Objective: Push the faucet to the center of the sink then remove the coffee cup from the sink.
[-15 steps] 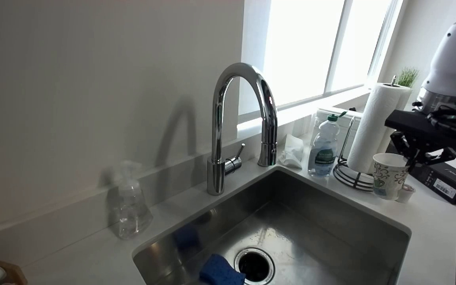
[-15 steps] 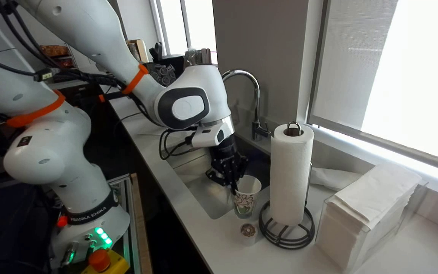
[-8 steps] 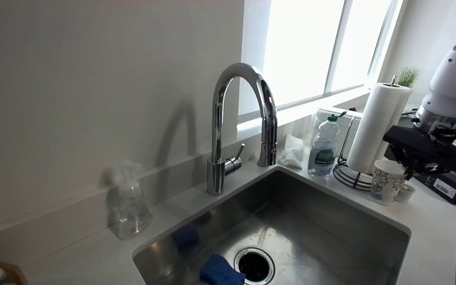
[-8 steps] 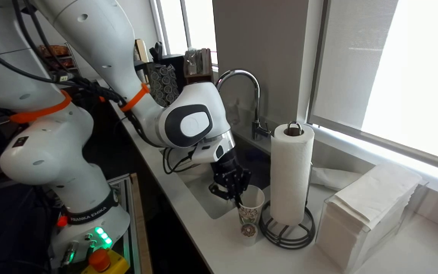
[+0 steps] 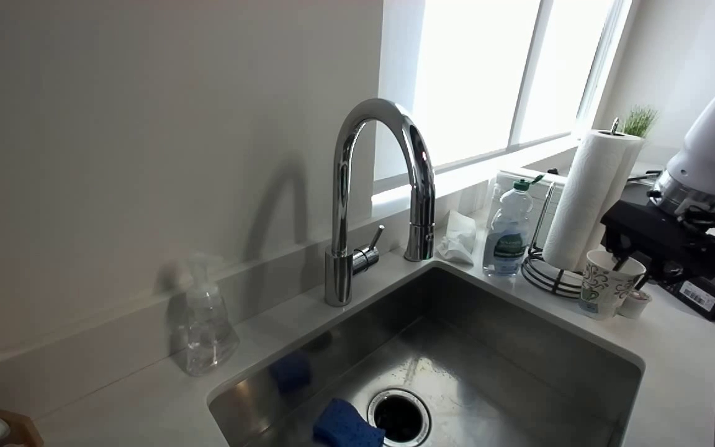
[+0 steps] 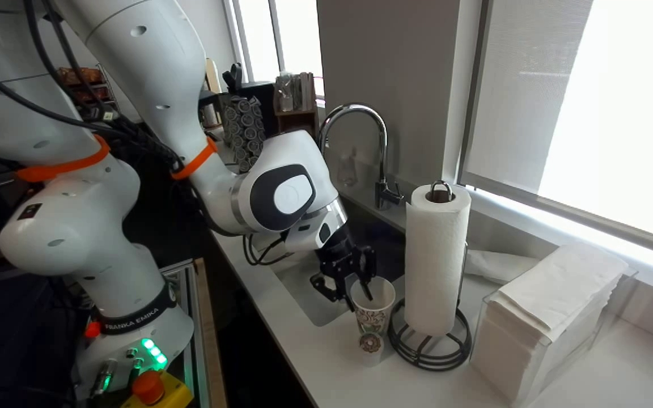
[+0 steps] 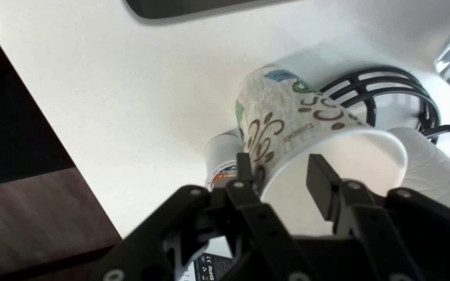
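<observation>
The coffee cup, white with a brown swirl print, stands on the counter beside the sink, touching or very near a small pod. It also shows in an exterior view and the wrist view. My gripper is open at the cup's rim: one finger is inside the mouth, the other outside the wall, with gaps. The gripper shows in both exterior views. The chrome faucet stands behind the sink, its spout end near the sink's back corner; it also shows beyond the arm.
The small pod sits beside the cup. A paper-towel roll on a black wire stand is close by. A soap bottle, a black box and a napkin holder stand around. A blue sponge lies by the drain.
The gripper has lowered the cup to the counter, toward the pod. Its fingers, together on the cup's wall before, have spread apart. The faucet has not moved.
</observation>
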`<move>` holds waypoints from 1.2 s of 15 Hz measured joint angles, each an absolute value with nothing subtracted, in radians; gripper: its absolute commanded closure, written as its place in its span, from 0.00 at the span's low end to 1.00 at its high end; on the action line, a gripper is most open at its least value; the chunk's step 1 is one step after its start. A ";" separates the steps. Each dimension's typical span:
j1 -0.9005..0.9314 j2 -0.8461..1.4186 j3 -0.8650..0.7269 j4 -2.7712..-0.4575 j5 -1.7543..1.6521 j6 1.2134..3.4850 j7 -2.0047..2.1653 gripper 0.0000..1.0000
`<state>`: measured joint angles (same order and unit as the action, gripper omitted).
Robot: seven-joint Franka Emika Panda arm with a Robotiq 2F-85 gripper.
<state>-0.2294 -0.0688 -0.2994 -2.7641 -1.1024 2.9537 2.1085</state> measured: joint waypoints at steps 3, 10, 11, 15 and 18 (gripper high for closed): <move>-0.219 -0.071 -0.297 -2.758 -1.103 2.986 2.110 0.04; -0.099 -0.127 -0.281 -2.741 -1.015 2.916 2.031 0.00; -0.059 -0.136 -0.279 -2.741 -0.947 2.884 1.968 0.00; 0.177 -0.189 -0.297 -2.740 -0.635 2.796 1.658 0.00; 0.367 -0.315 -0.316 -2.739 -0.424 2.658 1.439 0.00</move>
